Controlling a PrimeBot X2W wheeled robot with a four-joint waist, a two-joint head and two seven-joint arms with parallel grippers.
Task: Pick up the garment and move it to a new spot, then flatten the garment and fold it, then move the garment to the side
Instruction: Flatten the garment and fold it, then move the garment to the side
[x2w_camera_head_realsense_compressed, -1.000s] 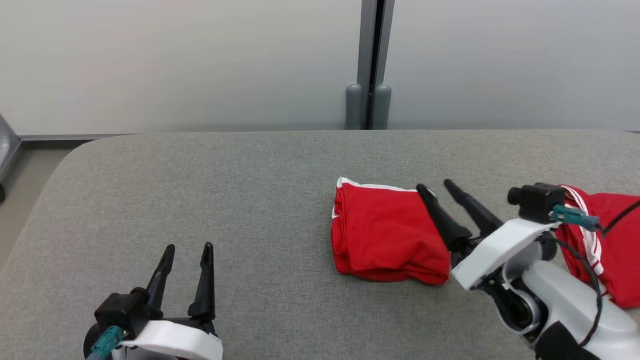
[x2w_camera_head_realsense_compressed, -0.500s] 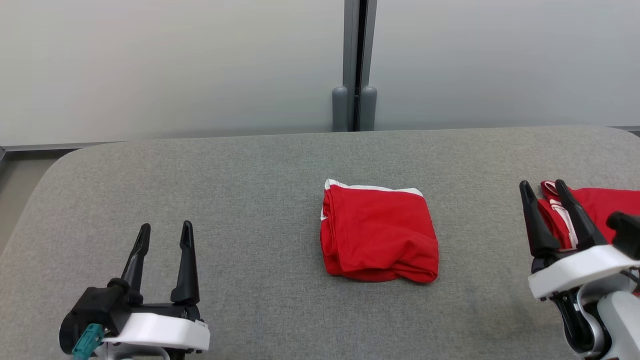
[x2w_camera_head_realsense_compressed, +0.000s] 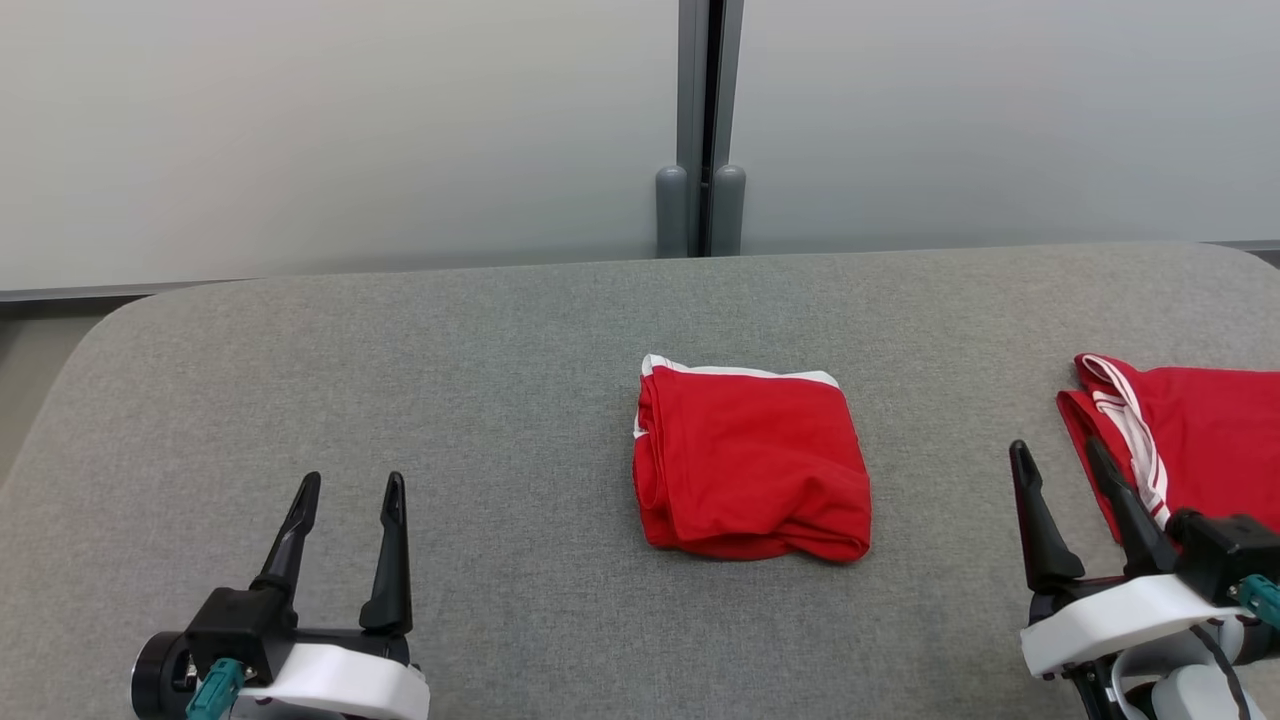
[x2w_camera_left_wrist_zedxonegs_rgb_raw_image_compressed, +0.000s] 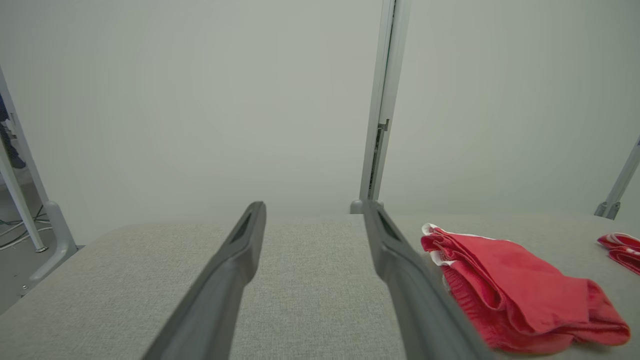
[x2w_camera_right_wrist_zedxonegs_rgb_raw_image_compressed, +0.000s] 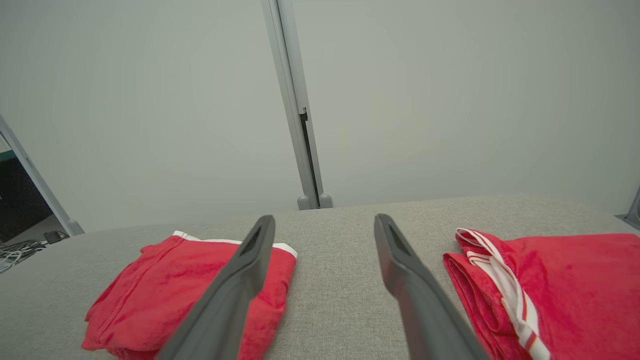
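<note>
Cropped and covered
Second garment (x2w_camera_head_realsense_compressed: 1215, 430) runs off the head view's right edge; a finger of the right end effector (x2w_camera_head_realsense_compressed: 1055, 445) covers its near edge.

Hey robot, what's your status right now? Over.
Both open, empty: left gripper, right gripper. The folded red garment lies mid-table, untouched. A striped red garment lies at far right, beside the right gripper.

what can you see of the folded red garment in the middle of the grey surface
The folded red garment is soft-looking cloth in a compact, roughly square bundle, layers showing along its left edge, white trim along the far edge, the near edge rumpled. It lies flat on the grey fabric surface, touching nothing else; the left gripper and right gripper stand open, apart from it.
</note>
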